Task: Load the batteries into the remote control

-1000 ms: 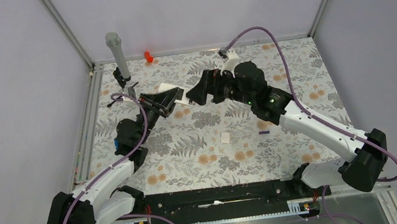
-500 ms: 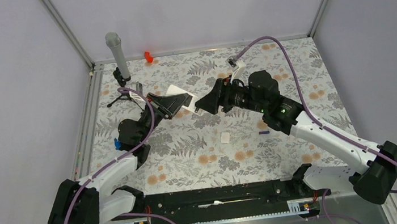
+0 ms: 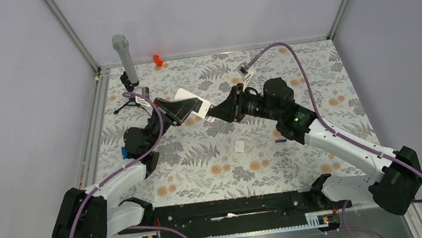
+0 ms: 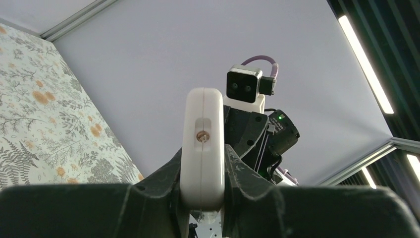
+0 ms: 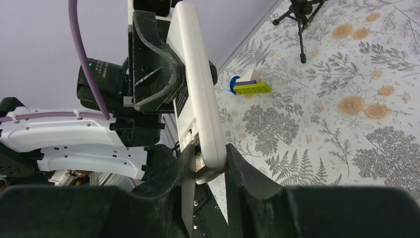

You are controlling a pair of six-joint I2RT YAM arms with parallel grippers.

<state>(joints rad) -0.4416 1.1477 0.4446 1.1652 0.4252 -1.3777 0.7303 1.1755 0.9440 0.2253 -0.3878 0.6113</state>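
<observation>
The remote control (image 3: pixel 193 104), a slim white body, is held off the table between both arms. My left gripper (image 3: pixel 182 110) is shut on one end; in the left wrist view the remote control (image 4: pixel 202 144) stands edge-on, clamped between the left gripper (image 4: pixel 202 166) fingers. My right gripper (image 3: pixel 217 112) has its jaws pressed against both sides of the other end, seen as the remote control (image 5: pixel 197 94) running up from the right gripper (image 5: pixel 208 161). A purple battery (image 3: pixel 280 141) lies on the floral table right of centre.
A small flat white cover piece (image 3: pixel 239 146) lies near the table's middle. A grey cylinder on a small tripod (image 3: pixel 123 60) stands at the back left, with a red item (image 3: pixel 157 59) by the back wall. A yellow-green piece with a blue end (image 5: pixel 250 87) lies at the left.
My right gripper moved slightly toward the front at the remote's free end and its jaws closed from wide open onto it. My left arm shifted slightly, still holding the remote.
</observation>
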